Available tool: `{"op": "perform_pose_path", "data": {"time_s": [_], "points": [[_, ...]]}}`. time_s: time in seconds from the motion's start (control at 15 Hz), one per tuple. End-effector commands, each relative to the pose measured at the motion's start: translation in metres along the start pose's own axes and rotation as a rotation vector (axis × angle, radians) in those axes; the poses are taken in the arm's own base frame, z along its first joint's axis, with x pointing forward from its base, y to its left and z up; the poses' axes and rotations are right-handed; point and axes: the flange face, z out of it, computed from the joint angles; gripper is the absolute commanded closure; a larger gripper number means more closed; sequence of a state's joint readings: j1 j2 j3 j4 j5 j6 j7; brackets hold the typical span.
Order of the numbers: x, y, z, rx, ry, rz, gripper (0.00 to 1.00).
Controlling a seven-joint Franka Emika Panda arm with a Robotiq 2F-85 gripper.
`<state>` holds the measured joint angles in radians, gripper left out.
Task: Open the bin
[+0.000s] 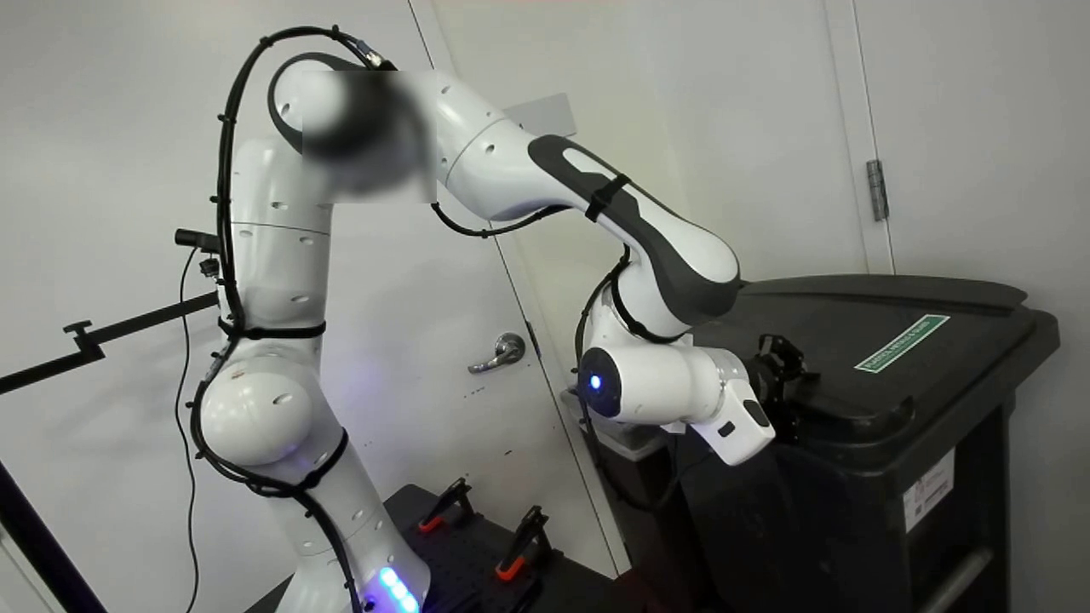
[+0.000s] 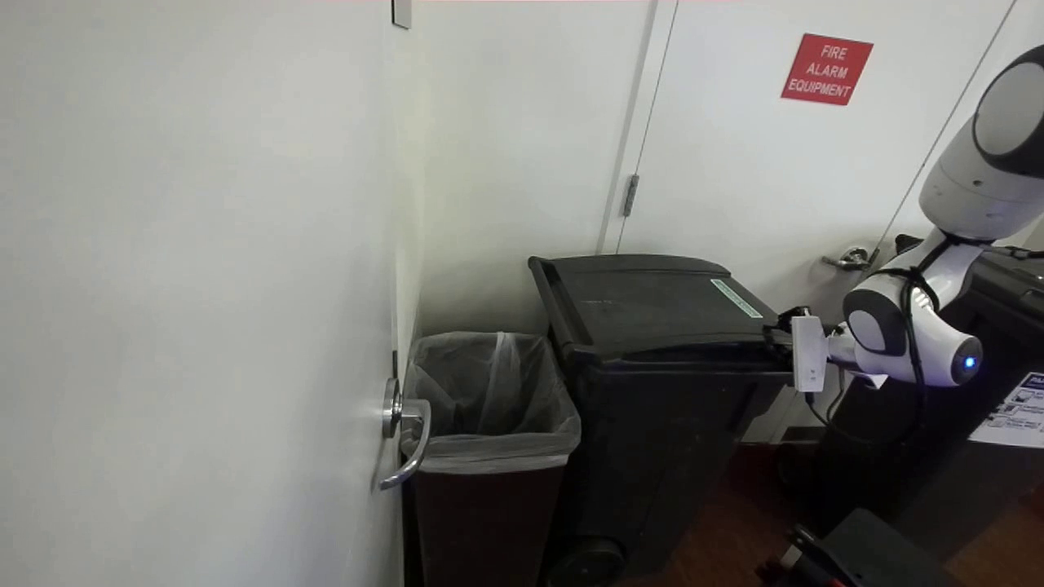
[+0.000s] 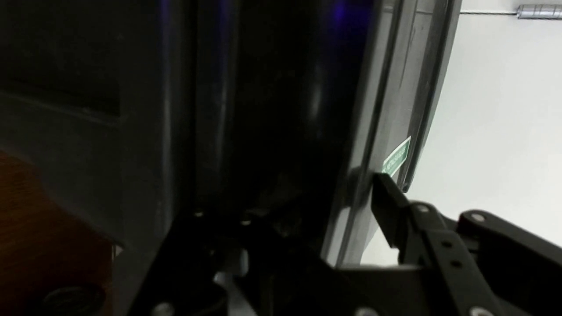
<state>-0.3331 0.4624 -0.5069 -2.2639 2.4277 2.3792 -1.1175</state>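
So far the bin [image 2: 673, 444] stood beside the lined wastebasket [image 2: 489, 518], lid [image 2: 652, 314] down; the gripper [image 1: 802, 398] was in place at the lid's edge, whether grasping I couldn't tell, and lifting remained

1. Bin [image 2: 652, 408]: plastic, matt on the lid [image 2: 669, 297], shinier along the edges in the wrist view.
2. Label [image 1: 928, 491] on the bin's body: flat, like paper.
3. Sticker [image 1: 903, 344] on the bin's lid: smooth; paper or plastic, cannot tell.
4. Bag [image 2: 497, 452] just beside the bin: thin, see-through, crinkled plastic.
5. Hinge [image 1: 877, 191] behind the bin: dull metal.
6. Door handle [image 2: 421, 448] left of the bin in an exterior view: polished metal.
7. Arm [image 1: 502, 170] beside the bin: smooth, glossy shell.
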Motion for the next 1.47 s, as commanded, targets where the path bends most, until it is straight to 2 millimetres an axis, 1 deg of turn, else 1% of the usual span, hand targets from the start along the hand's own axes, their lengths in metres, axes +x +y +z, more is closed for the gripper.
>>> {"op": "perform_pose_path", "data": {"time_s": [0.0, 0.07, 0.13, 0.4, 0.67, 0.93, 1.2, 1.4], "points": [[0.0, -0.008, -0.002, 0.02, 0.011, -0.015, 0.92], [0.0, -0.008, -0.004, 0.024, 0.009, -0.014, 0.96], [-0.001, -0.01, -0.006, 0.03, 0.004, -0.015, 0.94], [-0.003, -0.02, -0.018, 0.054, -0.009, -0.023, 0.94], [-0.01, -0.039, -0.039, 0.075, -0.024, -0.047, 0.94], [-0.025, -0.062, -0.06, 0.095, -0.04, -0.104, 0.94], [-0.034, -0.085, -0.065, 0.11, -0.035, -0.142, 0.94], [-0.036, -0.095, -0.067, 0.117, -0.02, -0.154, 0.94]]}}
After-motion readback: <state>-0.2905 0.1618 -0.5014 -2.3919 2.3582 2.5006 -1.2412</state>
